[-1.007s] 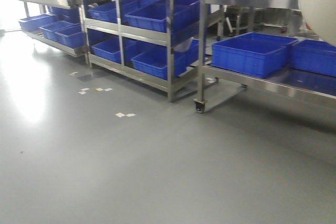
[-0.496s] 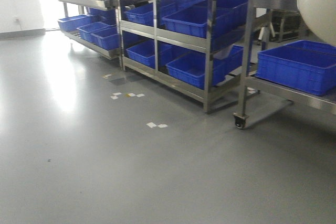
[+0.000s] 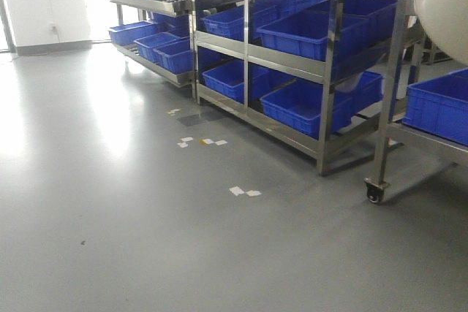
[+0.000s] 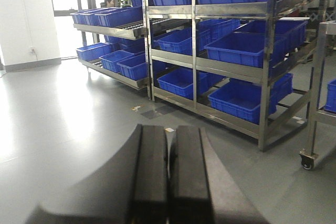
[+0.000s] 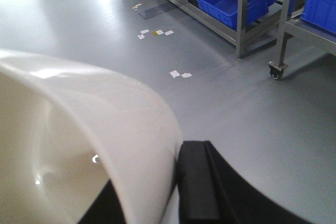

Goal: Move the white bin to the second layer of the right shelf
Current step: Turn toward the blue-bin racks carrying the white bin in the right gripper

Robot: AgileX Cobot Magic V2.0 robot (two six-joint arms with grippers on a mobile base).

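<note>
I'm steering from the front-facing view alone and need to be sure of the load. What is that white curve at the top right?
Observer: It is the white bin. The right wrist view shows the right hand clamped on its rim, and the part of the inside that shows looks empty.
Operator: Is the left hand helping to carry it?
Observer: No. The left wrist view shows the left hand shut and holding nothing, with no bin in its view.
</note>
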